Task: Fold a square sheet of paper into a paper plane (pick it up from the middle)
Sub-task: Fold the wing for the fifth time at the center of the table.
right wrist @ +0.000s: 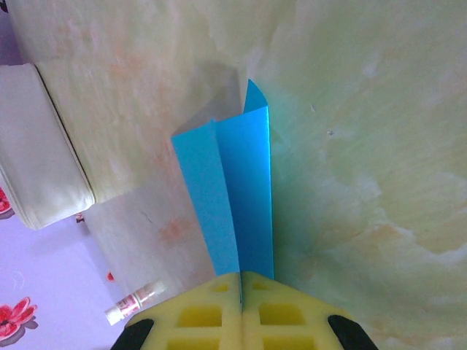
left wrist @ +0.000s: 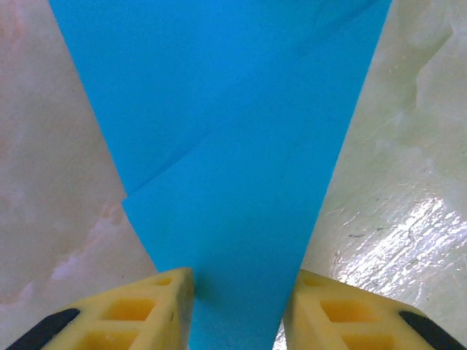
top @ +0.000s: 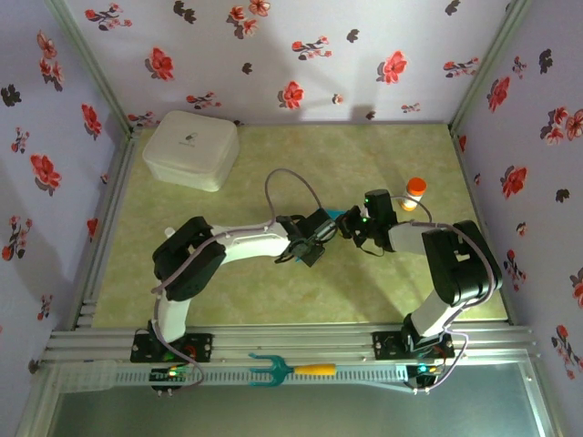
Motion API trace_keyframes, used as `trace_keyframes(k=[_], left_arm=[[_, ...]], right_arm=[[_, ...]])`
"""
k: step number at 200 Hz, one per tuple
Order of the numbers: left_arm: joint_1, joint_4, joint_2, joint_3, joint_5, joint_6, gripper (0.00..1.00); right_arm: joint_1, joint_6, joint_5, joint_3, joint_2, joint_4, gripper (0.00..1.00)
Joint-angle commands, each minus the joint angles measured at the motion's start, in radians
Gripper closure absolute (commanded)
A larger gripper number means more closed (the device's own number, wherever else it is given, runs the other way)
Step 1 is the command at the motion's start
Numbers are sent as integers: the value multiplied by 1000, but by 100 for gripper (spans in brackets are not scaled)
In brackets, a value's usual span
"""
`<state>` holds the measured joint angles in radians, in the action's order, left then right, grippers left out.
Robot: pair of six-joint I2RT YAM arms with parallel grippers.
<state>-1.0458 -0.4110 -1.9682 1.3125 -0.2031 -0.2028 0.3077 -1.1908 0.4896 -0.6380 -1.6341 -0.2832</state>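
Folding the paper plane: right pincer clenched on it, left pincer released, so next I press the wing crease

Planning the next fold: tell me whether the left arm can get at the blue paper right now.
Probably yes. The left gripper, jaws open, straddles the blue paper, which lies between them. The right gripper is shut on a folded end of it.

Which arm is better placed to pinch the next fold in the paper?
Probably left. The right gripper is shut on the paper, holding it; the left gripper is open around the paper, free to pinch.
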Motion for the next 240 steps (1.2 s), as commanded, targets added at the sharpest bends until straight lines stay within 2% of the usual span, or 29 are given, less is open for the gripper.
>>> trace_keyframes(k=[1,41,89,103,132,163,188,240], left_arm=[[-10,-26,-17,28,-35,12,66],[-13,-23,-14,27,-37,17,76],[-12,-23,-14,24,-41,14,83],[-13,-22,-14,24,-41,12,85],[-13,-16,-17,22,-42,4,88],[-11,-8,-25,22,-45,-22,90],[-5,2,-26,18,-30,-55,92],[24,27,-23,6,66,-102,93]], right_arm=[[6,-23,8,-12,23,-8,99],[7,-21,8,-11,20,-5,98],[7,-17,11,-15,21,-3,94],[6,-8,11,-20,27,5,87],[2,57,-18,-44,62,106,72],[-13,183,-115,-83,140,317,65],[-27,237,-184,-86,200,412,61],[-37,249,-192,-65,237,420,60]])
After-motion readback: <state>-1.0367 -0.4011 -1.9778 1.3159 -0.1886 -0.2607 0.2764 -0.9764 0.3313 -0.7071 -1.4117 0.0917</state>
